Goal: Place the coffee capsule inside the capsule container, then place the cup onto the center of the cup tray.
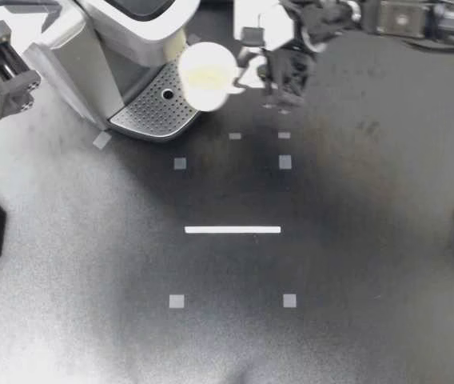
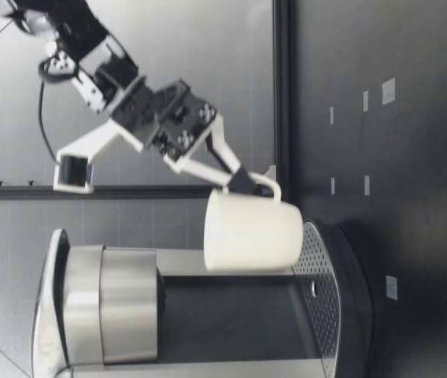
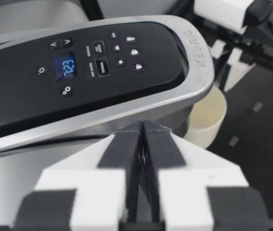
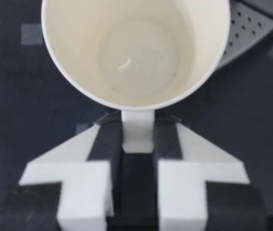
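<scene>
The white cup (image 1: pixel 207 76) hangs upright by its handle (image 4: pixel 137 130), which the jaws of my right gripper (image 1: pixel 247 78) pinch from both sides. The cup's body lies straight ahead of the jaws, mouth up and empty inside. Beyond the cup from those jaws stands the coffee machine (image 1: pixel 123 32). Its perforated drip tray (image 1: pixel 159 112) lies under the cup's far side, and the cup overlaps only the tray's edge.

The low view shows the cup's base close over the tray's rim, though I cannot tell whether they touch. The brew head (image 2: pixel 109 303) rises beside it there, and the top view hides that height.

My left gripper (image 1: pixel 19 88) is well apart, on the machine's other side, its jaws pressed together. Only its wrist view shows the control panel (image 3: pixel 93 67) with a lit display, ahead of the jaws.

On the dark surface (image 1: pixel 355 264) a white tape strip (image 1: pixel 232 230) and small tape squares (image 1: pixel 285 162) lie off to the side of the right jaws.
</scene>
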Robot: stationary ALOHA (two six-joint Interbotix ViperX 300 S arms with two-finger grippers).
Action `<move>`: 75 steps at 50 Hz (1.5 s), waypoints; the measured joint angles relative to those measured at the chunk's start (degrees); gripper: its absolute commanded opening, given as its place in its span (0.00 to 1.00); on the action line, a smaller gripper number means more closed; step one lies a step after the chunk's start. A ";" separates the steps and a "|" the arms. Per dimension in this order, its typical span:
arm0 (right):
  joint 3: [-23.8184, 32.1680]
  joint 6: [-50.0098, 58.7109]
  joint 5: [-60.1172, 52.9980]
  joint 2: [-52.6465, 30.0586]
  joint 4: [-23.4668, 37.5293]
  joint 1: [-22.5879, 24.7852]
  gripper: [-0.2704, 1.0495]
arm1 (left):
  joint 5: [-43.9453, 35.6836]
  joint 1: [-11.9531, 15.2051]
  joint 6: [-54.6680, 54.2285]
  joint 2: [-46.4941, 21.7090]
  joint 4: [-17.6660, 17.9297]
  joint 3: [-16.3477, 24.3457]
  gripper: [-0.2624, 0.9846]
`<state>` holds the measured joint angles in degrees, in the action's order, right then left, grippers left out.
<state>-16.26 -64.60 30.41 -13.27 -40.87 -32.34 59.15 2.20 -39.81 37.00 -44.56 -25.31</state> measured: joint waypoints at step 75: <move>10.46 2.81 0.00 -9.23 0.79 2.29 0.66 | 0.00 0.00 -1.58 1.23 -0.09 -1.67 0.30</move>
<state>-5.80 -61.79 30.41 -22.50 -40.08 -30.06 59.15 2.20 -41.40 38.23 -44.65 -26.98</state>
